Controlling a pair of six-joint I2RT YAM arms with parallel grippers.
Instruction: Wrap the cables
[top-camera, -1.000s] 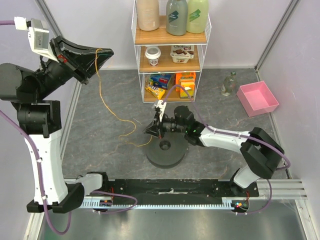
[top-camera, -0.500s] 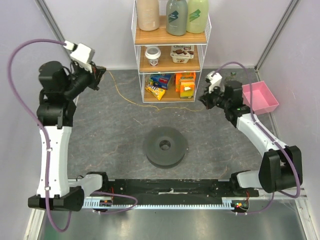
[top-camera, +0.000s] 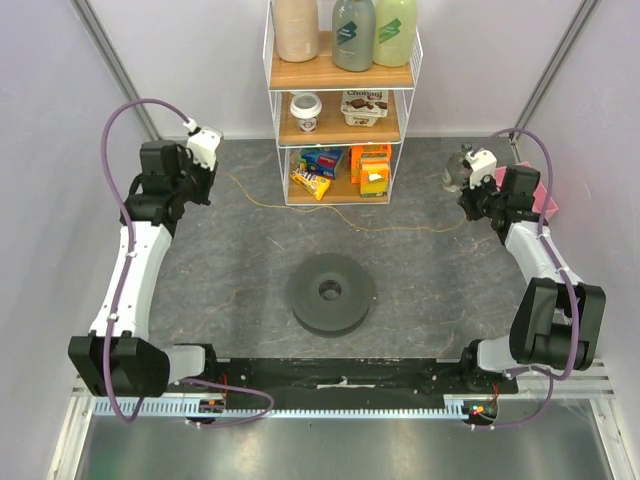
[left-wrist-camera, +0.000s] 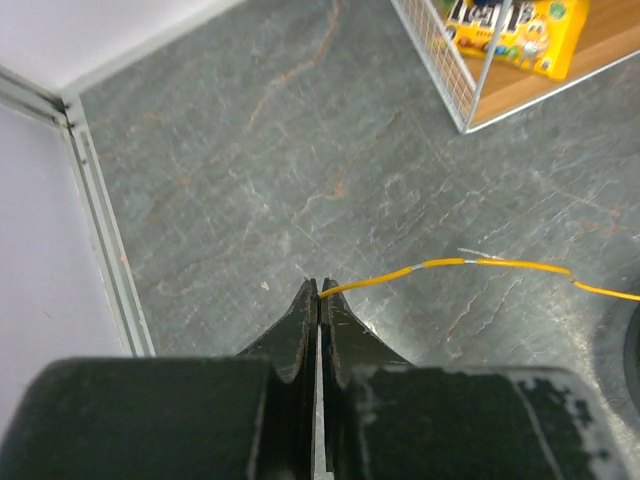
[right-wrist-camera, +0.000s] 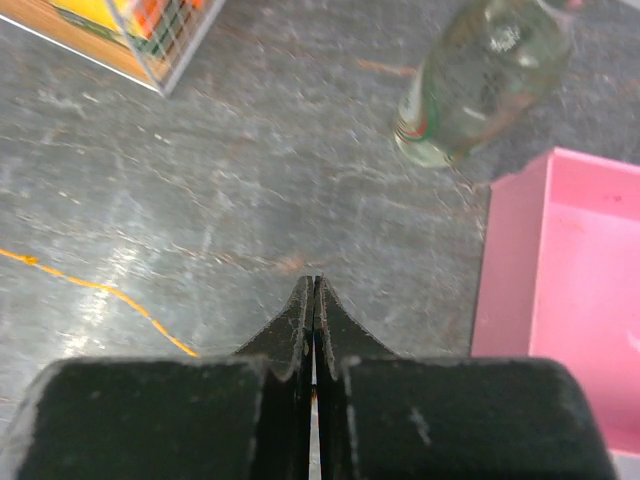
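Thin yellow wire (left-wrist-camera: 440, 264) lies stretched across the grey floor (top-camera: 230, 260), none of it on the dark spool (top-camera: 305, 300) at centre, so all winding is left to do. Left gripper (left-wrist-camera: 318, 288) at ten o'clock pinches one end in closed jaws; right gripper (right-wrist-camera: 313, 285) at two o'clock, also closed, seems to hold the other. A shelf rack (top-camera: 300, 74) at twelve, a bottle (right-wrist-camera: 480, 80) and pink tray (right-wrist-camera: 560, 290) at two crowd its path.

One wire (left-wrist-camera: 520, 264), one spool (top-camera: 331, 292), one pink tray (right-wrist-camera: 560, 280).

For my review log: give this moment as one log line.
left gripper: shut on wire | right gripper: shut on wire | wire: stretched out, not wound | spool: bare
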